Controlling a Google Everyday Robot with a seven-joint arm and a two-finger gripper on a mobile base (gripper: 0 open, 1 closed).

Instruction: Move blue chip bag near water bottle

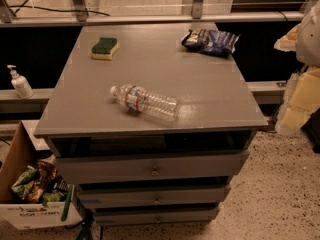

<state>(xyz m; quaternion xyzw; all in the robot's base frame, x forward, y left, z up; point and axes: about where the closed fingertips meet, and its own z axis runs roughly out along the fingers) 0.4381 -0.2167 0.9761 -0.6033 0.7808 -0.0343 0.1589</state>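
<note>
The blue chip bag [210,41] lies crinkled at the far right corner of the grey tabletop [200,94]. The water bottle [145,102] lies on its side near the middle front of the tabletop, with its white cap pointing left. The two are well apart. My gripper [292,109] shows as pale cream parts at the right edge of the camera view, beside the table and higher than the bag. It touches nothing on the table.
A green-and-yellow sponge [105,48] sits at the far left of the tabletop. A white pump dispenser [20,82] stands on a ledge to the left. A cardboard box of snacks [35,194] sits on the floor at lower left. Drawers [152,169] are under the tabletop.
</note>
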